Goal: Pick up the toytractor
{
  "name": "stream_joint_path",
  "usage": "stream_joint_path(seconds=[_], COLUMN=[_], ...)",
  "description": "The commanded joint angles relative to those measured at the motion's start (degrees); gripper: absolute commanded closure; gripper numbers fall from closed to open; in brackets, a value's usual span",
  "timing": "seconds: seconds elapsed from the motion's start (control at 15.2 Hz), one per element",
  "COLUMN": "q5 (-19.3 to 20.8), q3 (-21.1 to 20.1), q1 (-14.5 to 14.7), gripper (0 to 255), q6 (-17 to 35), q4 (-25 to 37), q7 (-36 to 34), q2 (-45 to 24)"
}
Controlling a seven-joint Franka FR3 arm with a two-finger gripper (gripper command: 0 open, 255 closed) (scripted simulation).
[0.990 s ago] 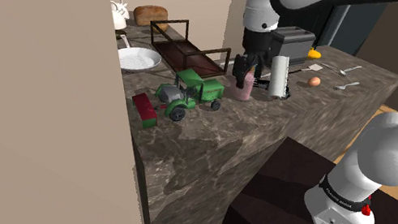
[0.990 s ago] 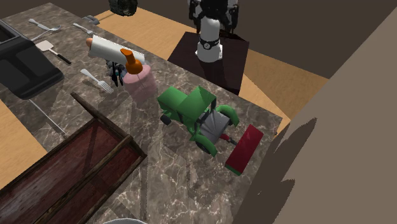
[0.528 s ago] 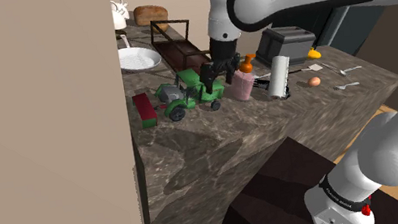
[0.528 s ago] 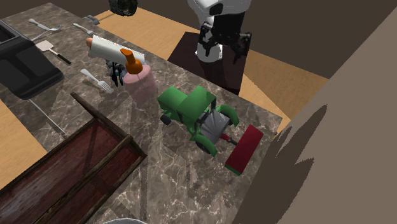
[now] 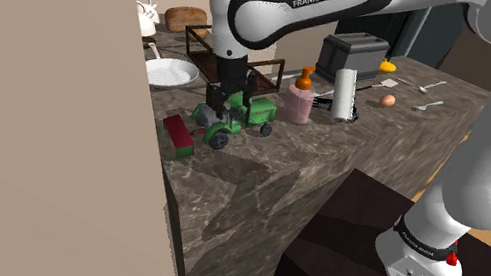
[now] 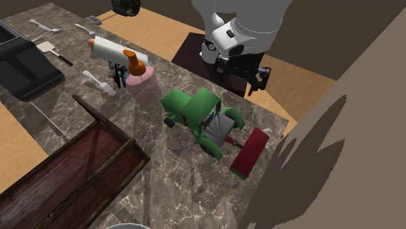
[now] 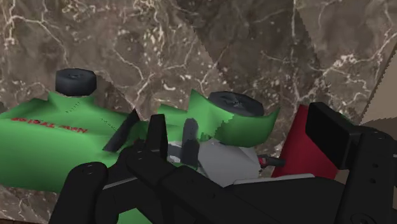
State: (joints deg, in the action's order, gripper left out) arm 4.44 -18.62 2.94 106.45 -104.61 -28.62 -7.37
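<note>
The toy tractor [image 5: 235, 116] stands on its wheels on the marbled bench [image 5: 242, 193], near the edge closest to the stand. It is green with a grey midsection and black tyres. It looks rigid and probably light, though the wheels may let it roll under a sideways push. The fenders look wide and awkward to span. The narrower grey middle, or the bonnet taken across its width, seems the safer hold.

A red slab [image 5: 177, 135] sits at its 9 o'clock in the shoulder view, seemingly hitched on, so it may drag along. A pink bottle [image 5: 298, 106] stands at 3 o'clock.

The gripper [image 5: 230, 99] hangs just over the tractor, released. The wrist view gives what the shoulder view cannot: the gripper [image 7: 242, 137] with fingers spread, grey midsection between them, apparently untouched. The second exterior view puts the gripper [image 6: 244, 73] at the tractor's [image 6: 195, 110] 1 o'clock and shows the bench edge running close alongside.
</note>
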Motion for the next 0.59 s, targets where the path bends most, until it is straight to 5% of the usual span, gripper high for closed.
stream_joint_path(seconds=[0.0, 0.53], q5=[1.8, 8.16], q3=[-0.36, 0.78], q1=[1.09, 7.36], gripper=[0, 0], q6=[-0.29, -5.95], q4=[4.83, 30.61], q7=[-2.13, -7.05], q2=[-4.89, -26.11])
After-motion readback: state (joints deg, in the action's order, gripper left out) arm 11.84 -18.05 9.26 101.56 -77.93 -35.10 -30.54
